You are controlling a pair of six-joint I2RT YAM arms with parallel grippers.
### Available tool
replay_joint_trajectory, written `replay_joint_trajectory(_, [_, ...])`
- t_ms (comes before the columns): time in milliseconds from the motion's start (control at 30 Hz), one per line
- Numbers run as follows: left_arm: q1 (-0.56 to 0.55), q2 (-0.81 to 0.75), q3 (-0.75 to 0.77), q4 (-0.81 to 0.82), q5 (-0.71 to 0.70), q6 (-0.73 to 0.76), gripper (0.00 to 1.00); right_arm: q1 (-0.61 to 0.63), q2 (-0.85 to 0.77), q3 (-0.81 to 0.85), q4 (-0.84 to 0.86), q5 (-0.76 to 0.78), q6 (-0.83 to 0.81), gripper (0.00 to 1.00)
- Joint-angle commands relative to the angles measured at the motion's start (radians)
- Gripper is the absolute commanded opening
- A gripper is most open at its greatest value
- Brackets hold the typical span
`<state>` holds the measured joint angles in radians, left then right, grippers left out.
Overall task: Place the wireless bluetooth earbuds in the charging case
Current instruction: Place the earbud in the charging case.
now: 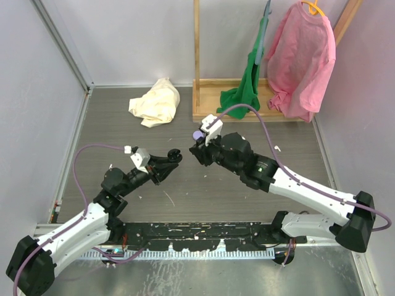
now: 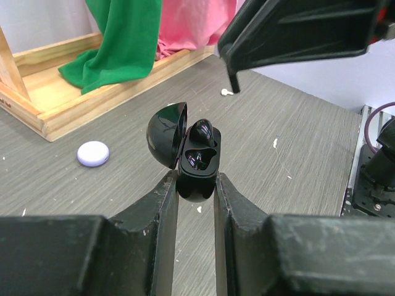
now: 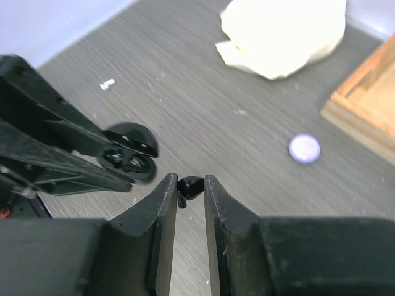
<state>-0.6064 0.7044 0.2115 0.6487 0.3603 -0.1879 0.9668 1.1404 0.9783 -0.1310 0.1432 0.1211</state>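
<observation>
Black earbud pinched at right gripper tips, hovering near case; left gripper clamped on case base. Risk: earbud rotates in narrow pinch, meets socket skewed, pops out, falls to table; push could tilt case. Case glossy, rounded, lid open, seated bud in one socket, other empty.

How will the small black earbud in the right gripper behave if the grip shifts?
The earbud looks glossy and rounded, so it may slip or twist in the right gripper. It is tiny, so probably very light and apt to roll if dropped.
</observation>
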Motion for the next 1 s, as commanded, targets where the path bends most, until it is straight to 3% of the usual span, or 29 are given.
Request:
replay_joint_trajectory(0, [0.002,0.006,0.018,0.112,0.025,0.053,0.01,0.022,-0.068,-0.046,0.238,-0.061,-0.103,0.16])
replay_joint_trajectory(433, [0.002,0.050,0.035,0.181,0.124,0.115,0.00,0.037,-0.075,-0.267,0.683,-0.253,-0.196,0.15])
replay_joint_trajectory(967, [0.002,0.027,0.034,0.187,0.122,0.062,0.00,0.040,-0.025,-0.286,0.759,-0.300,-0.201,0.15])
